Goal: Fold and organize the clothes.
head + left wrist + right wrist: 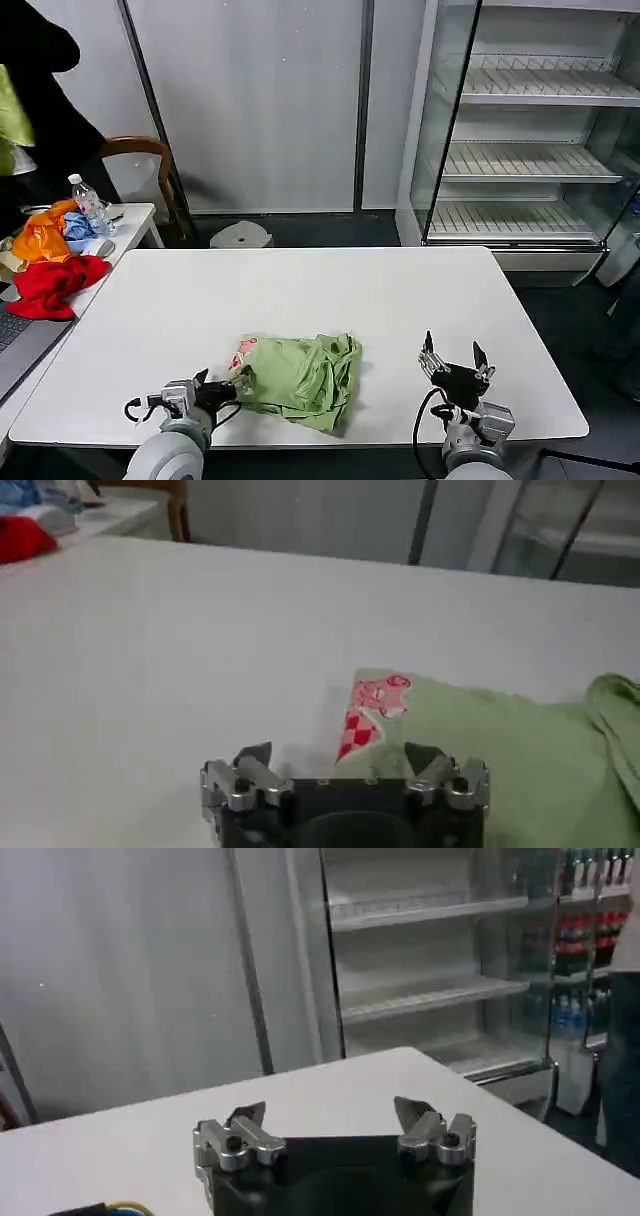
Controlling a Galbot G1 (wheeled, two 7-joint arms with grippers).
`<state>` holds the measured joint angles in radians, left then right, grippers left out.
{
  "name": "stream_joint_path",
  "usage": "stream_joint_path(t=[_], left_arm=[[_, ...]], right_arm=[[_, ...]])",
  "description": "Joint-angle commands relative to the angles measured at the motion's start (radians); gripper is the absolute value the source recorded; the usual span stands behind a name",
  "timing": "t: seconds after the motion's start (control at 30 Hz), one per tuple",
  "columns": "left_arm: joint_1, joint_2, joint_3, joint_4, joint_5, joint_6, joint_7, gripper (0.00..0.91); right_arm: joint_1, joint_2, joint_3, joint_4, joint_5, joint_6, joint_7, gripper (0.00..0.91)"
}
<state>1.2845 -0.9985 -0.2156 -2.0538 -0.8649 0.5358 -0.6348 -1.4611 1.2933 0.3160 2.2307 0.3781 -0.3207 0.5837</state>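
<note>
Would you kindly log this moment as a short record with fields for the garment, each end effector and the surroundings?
garment: light green cotton T-shirt with a red, pink and white print, lying bunched on the white table, near its front edge
left end effector: open, at the shirt's printed edge, not gripping
right end effector: open, over bare table to the shirt's right
side table: pile of red, orange and blue garments, plastic water bottle

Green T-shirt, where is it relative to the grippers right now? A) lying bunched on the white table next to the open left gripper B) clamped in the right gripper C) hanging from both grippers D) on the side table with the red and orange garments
A: the green T-shirt lies bunched on the white table, its printed edge beside the open left gripper; the right gripper is open and apart from it.
</note>
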Motion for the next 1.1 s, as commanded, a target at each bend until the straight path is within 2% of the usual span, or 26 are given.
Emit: stream_joint_path(t=[0.03, 0.53, 0.57, 0.6, 0.63, 0.67, 0.7, 1.1], left_arm=[[-0.006, -0.001, 0.004, 0.009, -0.043, 0.026, 0.001, 0.907], [-0.04, -0.024, 0.042, 0.044, -0.043, 0.011, 0.023, 0.907], [-0.042, -0.025, 0.043, 0.045, -0.044, 0.011, 0.023, 0.877], [-0.045, -0.026, 0.045, 0.048, -0.044, 0.011, 0.025, 0.776], [-0.047, -0.026, 0.046, 0.05, -0.043, 0.009, 0.027, 0.333], [-0.047, -0.026, 0.046, 0.05, -0.043, 0.008, 0.029, 0.121], [-0.048, -0.026, 0.047, 0.049, -0.044, 0.006, 0.031, 0.01], [-0.036, -0.029, 0.049, 0.05, -0.035, -0.007, 0.035, 0.02]], right_arm=[[-0.003, 0.003, 0.001, -0.004, -0.002, 0.004, -0.001, 0.907], [-0.013, 0.004, 0.006, -0.003, -0.003, 0.007, -0.002, 0.907], [-0.014, 0.004, 0.007, -0.003, -0.004, 0.008, -0.002, 0.907], [-0.016, 0.004, 0.007, -0.003, -0.004, 0.009, -0.002, 0.907], [-0.018, 0.004, 0.008, -0.003, -0.004, 0.01, -0.003, 0.907], [-0.018, 0.004, 0.008, -0.004, -0.004, 0.011, -0.003, 0.907], [-0.019, 0.005, 0.009, -0.005, -0.004, 0.012, -0.003, 0.907], [-0.018, 0.007, 0.008, -0.008, -0.005, 0.014, -0.003, 0.907]])
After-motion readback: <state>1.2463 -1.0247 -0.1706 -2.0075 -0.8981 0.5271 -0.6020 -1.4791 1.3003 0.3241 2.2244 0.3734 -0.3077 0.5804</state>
